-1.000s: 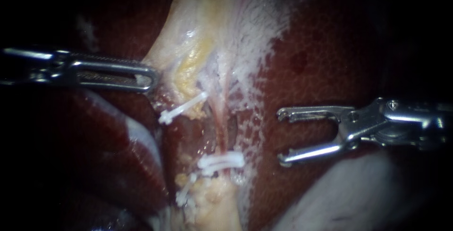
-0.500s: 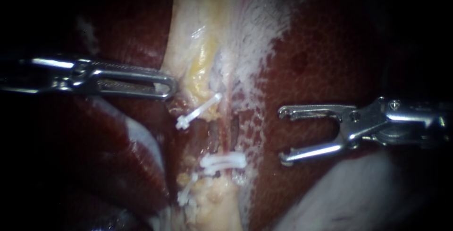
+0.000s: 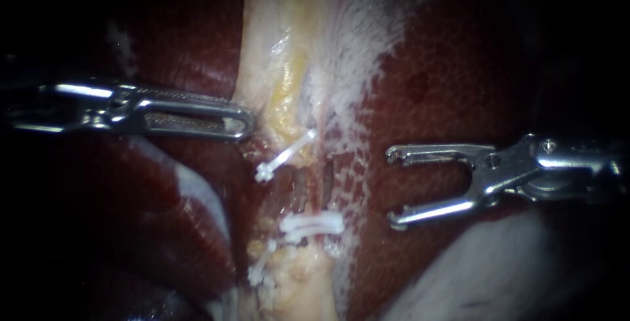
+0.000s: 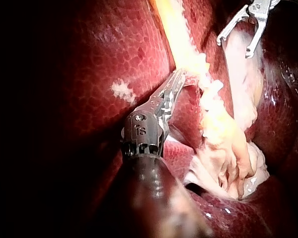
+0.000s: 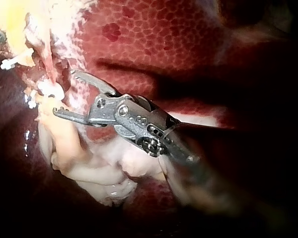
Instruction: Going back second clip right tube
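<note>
Endoscope view, from the left: my left instrument [image 3: 237, 119] lies level over the dark liver [image 3: 446, 85]. Its end effector has the two jaws lying together, the tip against the edge of the pale yellowish tissue [image 3: 282, 78]. I cannot see whether any fold is pinched there.

Just beside that tip a slanted white clip [image 3: 285, 157] sits on the tissue. Lower down, paired white clips [image 3: 310, 224] lie close together across the strands. The right tube [image 3: 326, 178] runs down into them as a thin reddish cord.

Further right, well apart from the clips, my right instrument [image 3: 391, 188] hangs over the liver. Its end effector is spread wide and holds nothing, and the right wrist view shows the same gap.

I judge the clips to be light, small and stiff, locked on a tube that is soft, wet and easily torn. So I would not take hold of a clip or the tube itself. Any grip belongs on the tougher pale tissue beside them, and the open jaws should draw away without snagging a clip's end.
</note>
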